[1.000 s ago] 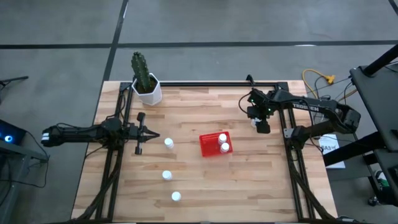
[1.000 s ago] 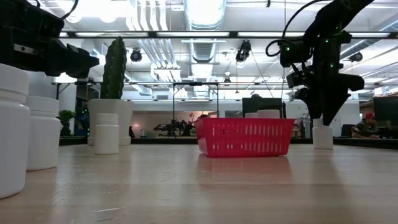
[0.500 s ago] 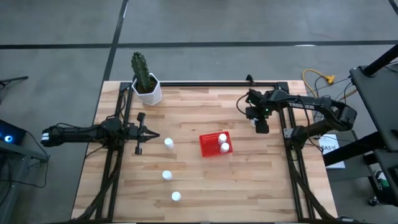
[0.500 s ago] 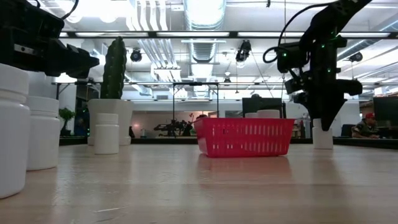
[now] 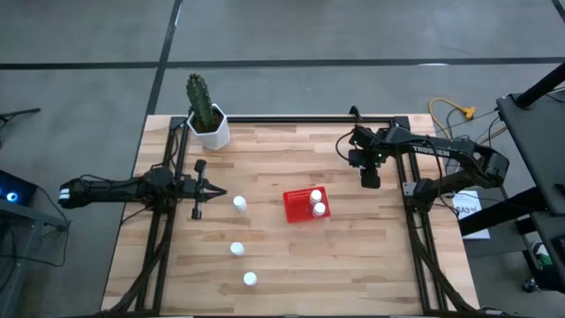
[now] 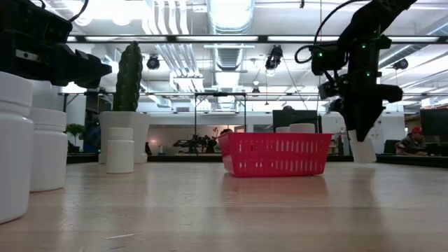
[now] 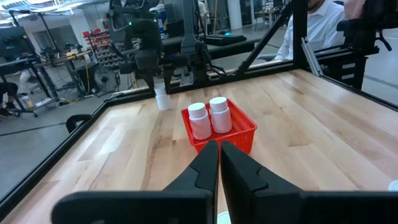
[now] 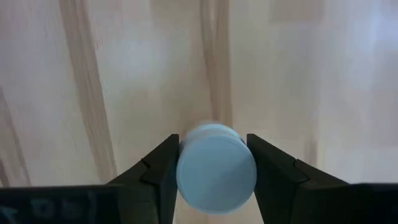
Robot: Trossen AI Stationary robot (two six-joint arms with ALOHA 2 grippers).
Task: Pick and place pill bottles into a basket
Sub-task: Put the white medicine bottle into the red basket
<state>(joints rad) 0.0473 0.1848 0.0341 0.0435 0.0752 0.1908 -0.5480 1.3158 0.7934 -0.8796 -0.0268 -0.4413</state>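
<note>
Wooden table (image 5: 291,256), grey floor (image 5: 353,35), ceiling lights (image 6: 231,10).

My overhead camera looks straight down; my low one sits level with the tabletop (image 6: 224,210). Both share the basket (image 5: 305,205), as does my left wrist camera.

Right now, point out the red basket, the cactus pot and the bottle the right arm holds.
basket (image 5: 295,206): high view, its bare floor.
cactus pot (image 5: 214,132): high view, its white wall.
held bottle (image 8: 216,169): right wrist view, its cap.
</note>
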